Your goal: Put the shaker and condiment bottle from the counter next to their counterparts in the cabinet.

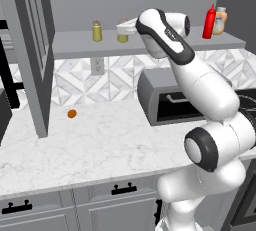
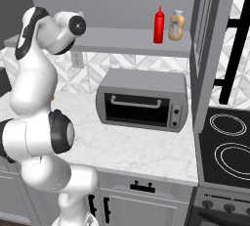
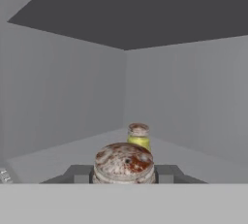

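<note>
Veined marble counter (image 1: 100, 140), glossy.

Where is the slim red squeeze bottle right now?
The slim red squeeze bottle stands upright on the grey cabinet shelf, at its right end in the left base view, just left of the squat orange-tan bottle and above the grey toaster oven.

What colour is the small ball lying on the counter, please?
Orange; the small ball on the white marble counter shows best in the left base view.
</note>
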